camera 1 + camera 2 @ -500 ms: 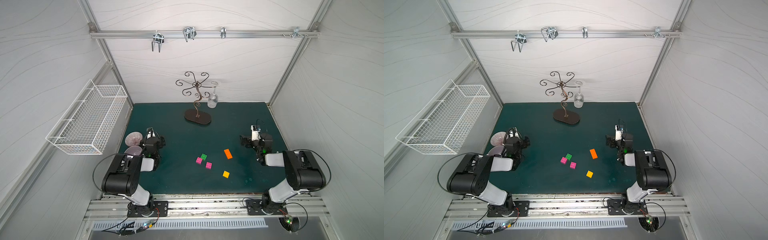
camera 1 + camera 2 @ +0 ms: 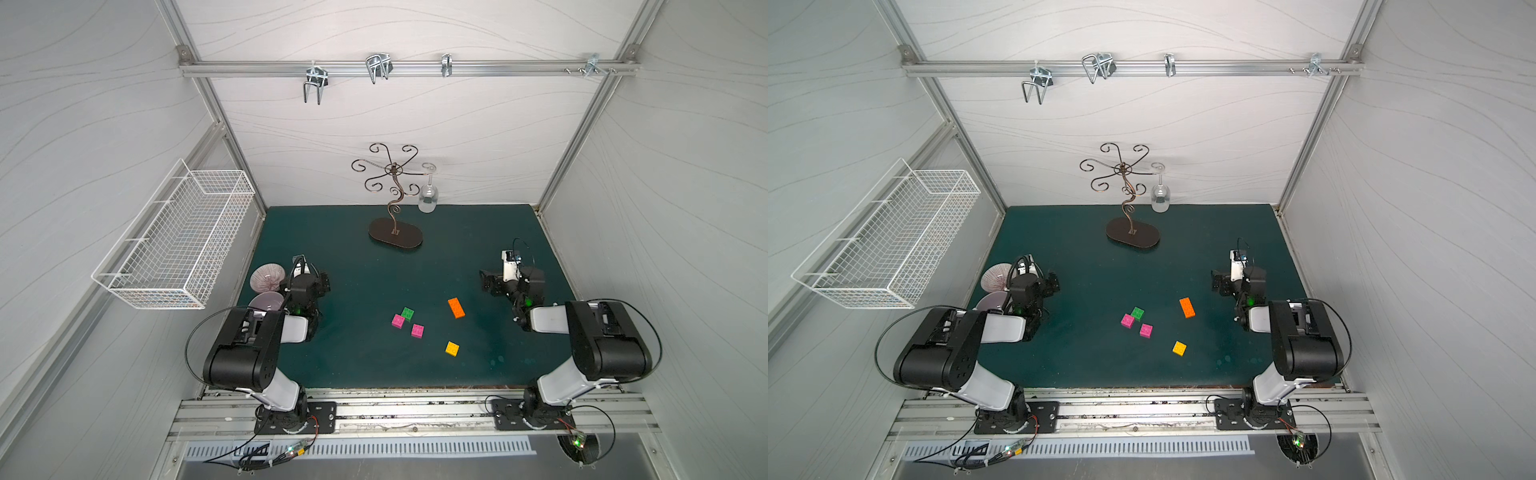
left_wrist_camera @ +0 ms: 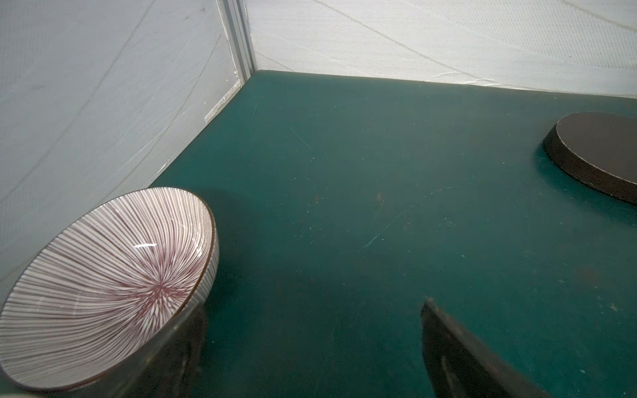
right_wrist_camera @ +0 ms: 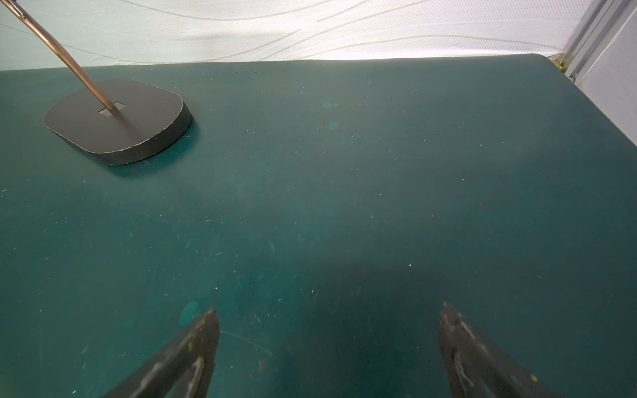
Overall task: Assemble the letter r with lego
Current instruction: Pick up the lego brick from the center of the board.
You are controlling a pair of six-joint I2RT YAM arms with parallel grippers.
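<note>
The arms are seen folded low at nine and three o'clock. The left hand (image 3: 312,306) and right hand (image 4: 329,308) are spread wide, empty; one left finger (image 3: 193,330) is in front of a bowl (image 3: 86,275).

Checking both top views against the ones from a moment ago, I find no change to report but a slight shift of the hanging wine glass: the lego (image 2: 407,313) shows no shift on the mat (image 2: 374,266), and I make out no movement in the left gripper (image 3: 312,310) or right gripper (image 4: 329,315).
</note>
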